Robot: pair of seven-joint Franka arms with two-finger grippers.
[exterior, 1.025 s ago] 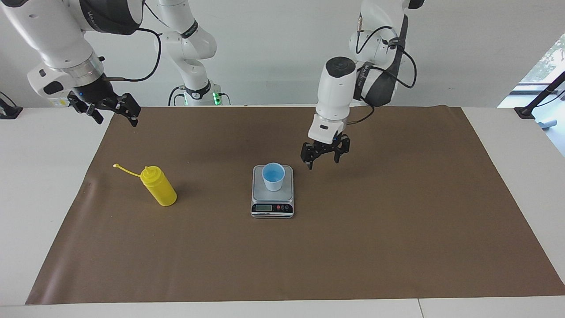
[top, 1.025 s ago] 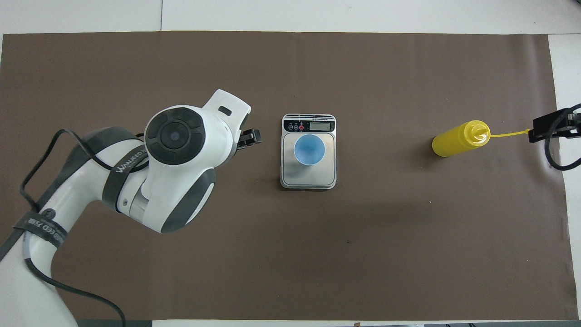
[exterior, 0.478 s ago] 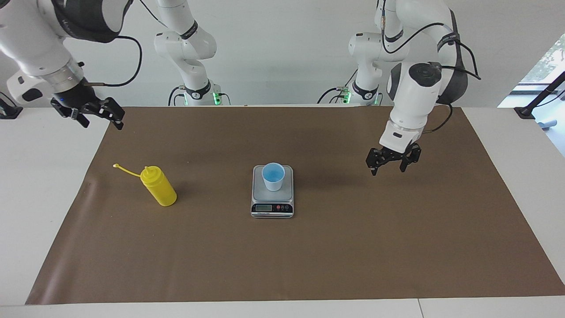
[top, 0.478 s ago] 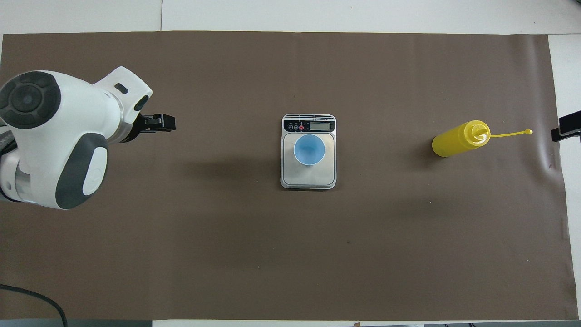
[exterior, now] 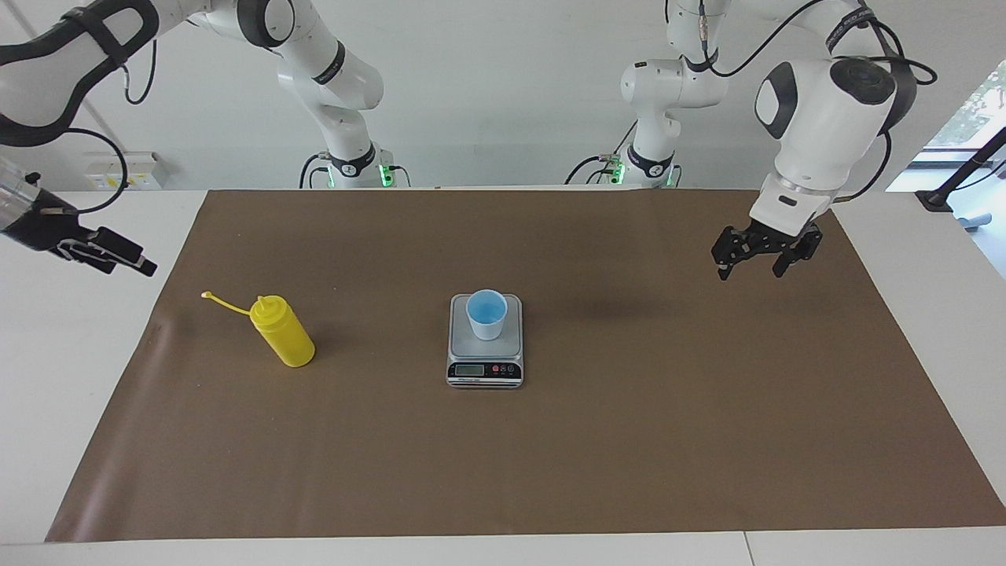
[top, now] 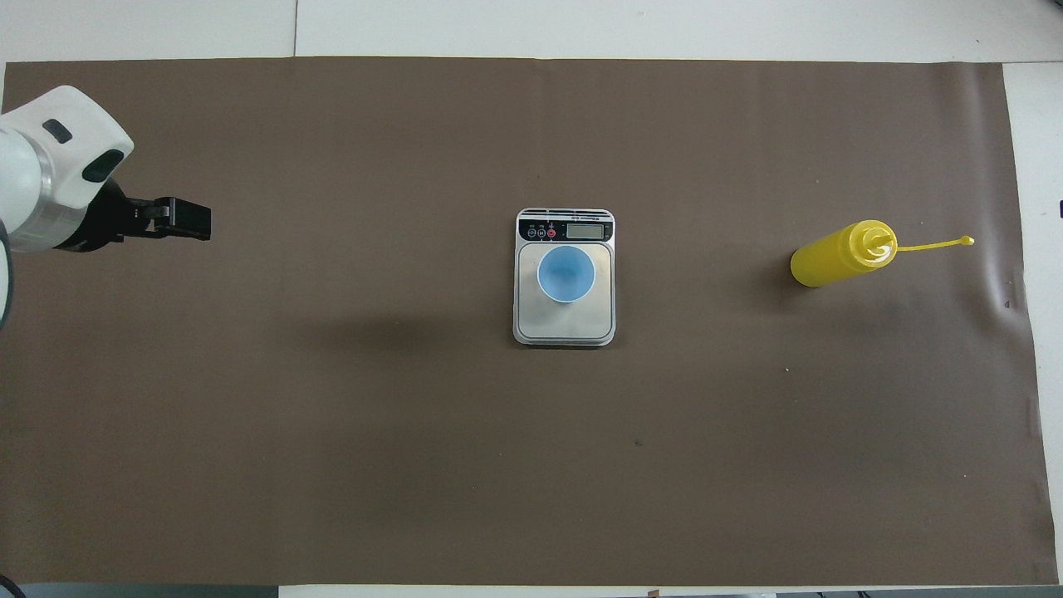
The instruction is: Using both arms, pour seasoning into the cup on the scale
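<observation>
The seasoning, a yellow squeeze bottle [exterior: 283, 334] [top: 839, 256], stands on the brown mat toward the right arm's end, its cap strap sticking out. The light-blue cup [exterior: 486, 313] [top: 565, 273] stands upright on the scale [exterior: 464, 339] [top: 565, 328] at the mat's middle. My left gripper [exterior: 750, 270] [top: 189, 223] hangs open and empty over the mat toward the left arm's end, well away from the scale. Over the white table just off the mat's edge, my right gripper [exterior: 134, 263] is open and holds nothing, well away from the bottle; the overhead view does not show it.
The brown mat [exterior: 629, 440] [top: 332, 465] covers most of the white table [exterior: 71, 377]. Both arm bases stand at the table's robot-side edge. A black stand [exterior: 939, 196] sits at the table's corner toward the left arm's end.
Both arms have swung outward from the middle. The left gripper went from beside the scale to the left arm's end of the mat. The right gripper moved off the mat.
</observation>
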